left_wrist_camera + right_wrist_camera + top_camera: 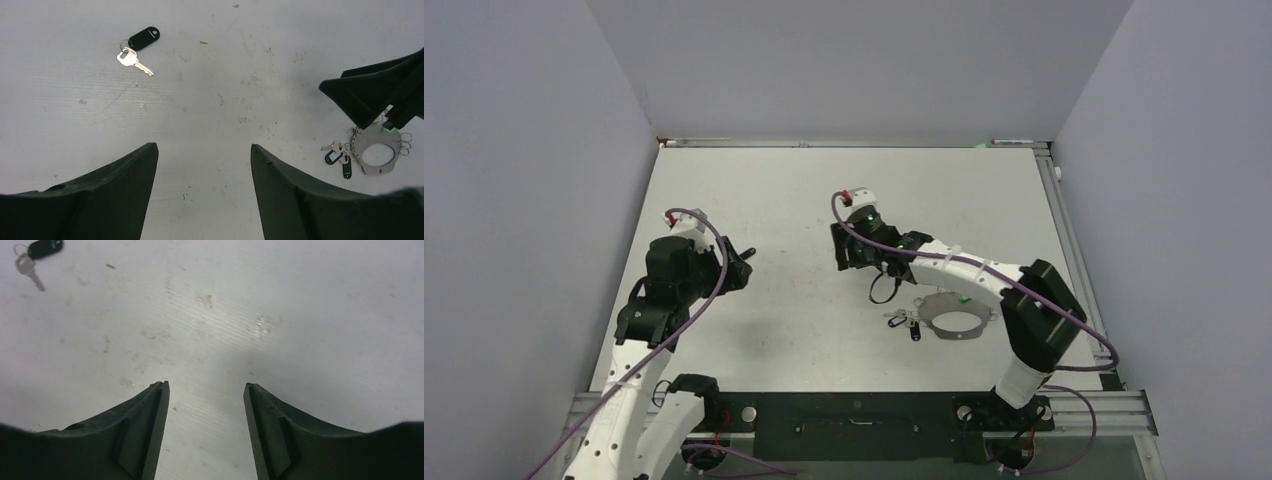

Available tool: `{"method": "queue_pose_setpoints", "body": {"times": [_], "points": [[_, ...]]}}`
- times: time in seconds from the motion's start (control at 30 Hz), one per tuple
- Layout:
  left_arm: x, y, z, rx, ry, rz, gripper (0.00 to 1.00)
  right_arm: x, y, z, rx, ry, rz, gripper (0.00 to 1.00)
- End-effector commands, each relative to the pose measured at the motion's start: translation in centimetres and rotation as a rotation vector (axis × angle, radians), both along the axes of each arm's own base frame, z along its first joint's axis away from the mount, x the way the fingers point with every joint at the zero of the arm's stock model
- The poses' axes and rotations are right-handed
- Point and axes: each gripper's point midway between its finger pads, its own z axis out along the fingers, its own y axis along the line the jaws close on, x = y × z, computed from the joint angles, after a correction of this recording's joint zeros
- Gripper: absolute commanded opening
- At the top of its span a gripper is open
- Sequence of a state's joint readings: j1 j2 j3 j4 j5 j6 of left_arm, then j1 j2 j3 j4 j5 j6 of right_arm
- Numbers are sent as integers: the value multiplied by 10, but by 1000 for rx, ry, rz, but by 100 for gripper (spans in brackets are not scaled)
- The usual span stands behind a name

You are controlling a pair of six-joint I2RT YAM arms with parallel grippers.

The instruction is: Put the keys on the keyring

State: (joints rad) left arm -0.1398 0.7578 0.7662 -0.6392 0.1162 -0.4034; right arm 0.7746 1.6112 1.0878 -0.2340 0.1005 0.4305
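Note:
A loose silver key (134, 59) on a small ring with a black oval tag (144, 38) lies on the table, far ahead of my left gripper (202, 146). It also shows at the top left of the right wrist view (26, 266). The keyring (954, 315), a pale grey strap with a green piece, lies under the right arm and also shows in the left wrist view (377, 152). Several small keys (337, 157) sit at its left end. My left gripper (742, 268) and right gripper (842, 255) are both open, empty and above bare table. I can find the loose key's black tag in the top view.
The right gripper's dark fingers (367, 95) hang just in front of the keyring in the left wrist view. A purple cable (879, 240) runs along the right arm. Grey walls close in the white table (784, 200) on three sides.

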Motion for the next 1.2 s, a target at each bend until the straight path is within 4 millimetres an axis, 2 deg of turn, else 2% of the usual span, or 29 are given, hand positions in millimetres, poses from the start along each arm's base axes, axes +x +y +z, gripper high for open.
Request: {"method": "queue_pose_setpoints", "body": {"times": [0.0,0.1,0.23,0.33,0.37,0.53,0.6,0.67,0.83,0.97,1.07,1.17], "points": [[9,17,45,22,-168,79,66,6,83,14,95,-19,132,57],[5,35,57,49,-218,173,70,7,136,11,149,3,213,57],[-3,55,73,67,-276,278,75,16,196,7,203,19,270,57],[-6,60,75,75,-282,304,77,18,236,2,263,38,327,57],[-6,60,75,74,-281,305,77,20,252,12,303,25,349,57],[-5,58,76,70,-286,295,77,12,305,27,454,-4,444,57],[-6,58,76,71,-286,294,77,15,320,32,536,-12,447,56],[-6,58,77,71,-288,293,77,20,330,20,581,12,438,55],[-6,58,77,72,-287,290,77,26,353,13,693,36,440,54],[-5,57,76,69,-286,284,77,41,358,6,744,33,398,53],[-5,56,76,69,-286,280,77,51,356,-8,764,59,354,53],[-5,56,75,70,-283,276,77,52,352,-27,758,111,339,50]]}}
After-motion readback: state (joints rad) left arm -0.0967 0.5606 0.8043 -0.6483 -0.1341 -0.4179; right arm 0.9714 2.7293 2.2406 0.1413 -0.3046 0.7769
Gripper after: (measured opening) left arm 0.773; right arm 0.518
